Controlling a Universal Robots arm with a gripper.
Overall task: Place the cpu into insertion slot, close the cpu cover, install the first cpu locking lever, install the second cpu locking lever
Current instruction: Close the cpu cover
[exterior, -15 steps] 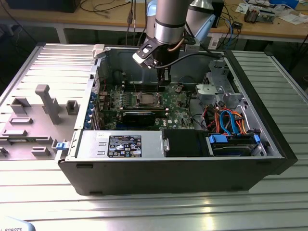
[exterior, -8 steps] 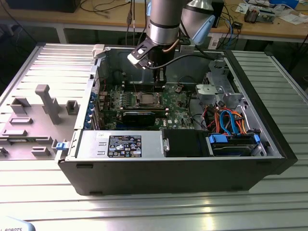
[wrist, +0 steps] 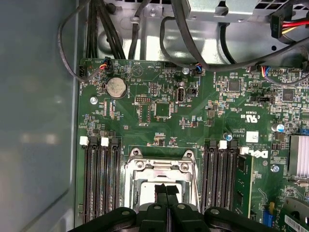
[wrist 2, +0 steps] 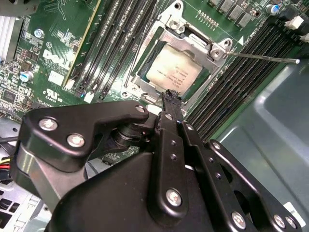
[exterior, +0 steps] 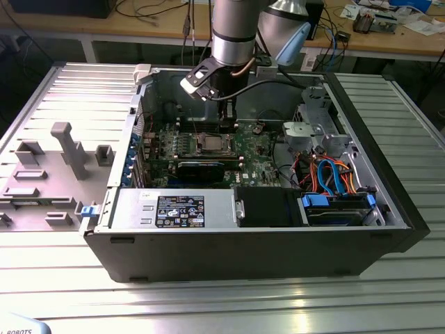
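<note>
So the gripper point(wrist 2: 169, 96) sits right above the insertion slot point(wrist 2: 136, 87), nearest thing in the second wrist view. Its two black fingers are pressed together with nothing between them, tips hanging just over the slot's near edge. The cpu point(wrist 2: 176, 72) is sitting in the slot, silver-tan top facing up. As far as I can tell the cpu cover point(wrist 2: 193, 42) lies flat over it, with the chip showing through its square window. One thin metal locking lever point(wrist 2: 263, 57) pokes out from a corner of the slot and runs over the memory slots point(wrist 2: 241, 82) rather than lying along the frame. Those long black memory slots flank the slot on both sides. Further out from the slot on the green board point(wrist: 193, 121) there's a coin battery point(wrist: 116, 87), and past that a bunch of black cables point(wrist: 193, 43) by the case wall. In the exterior view the slot sits around the middle of the open computer case point(exterior: 243, 250).
</note>
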